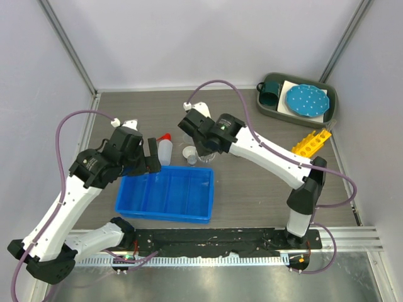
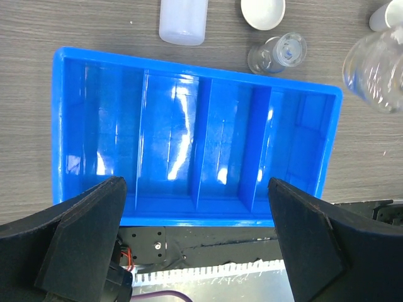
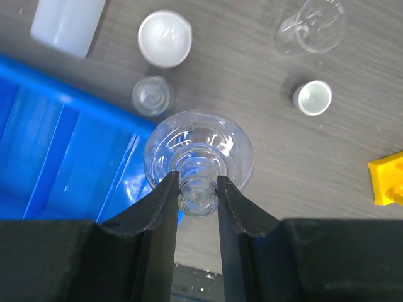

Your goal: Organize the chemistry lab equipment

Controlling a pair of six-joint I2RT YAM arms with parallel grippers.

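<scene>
My right gripper (image 3: 198,196) is shut on the neck of a clear flask (image 3: 198,146), held by the far right corner of the blue divided tray (image 3: 44,126). In the top view this gripper (image 1: 203,151) is just behind the tray (image 1: 189,217). My left gripper (image 2: 195,242) is open and empty above the tray; its fingers (image 2: 82,242) stand wide apart. The white squeeze bottle (image 1: 165,150), a white round dish (image 3: 164,38) and a small clear beaker (image 3: 152,95) stand behind the tray. A yellow tube rack (image 1: 310,142) lies to the right.
A clear glass vessel (image 3: 312,25) and a small white cup (image 3: 313,97) stand further back on the table. A grey bin (image 1: 332,113) at the back right holds a teal mug (image 1: 271,90) and a blue dotted plate (image 1: 306,100). The tray's compartments are empty.
</scene>
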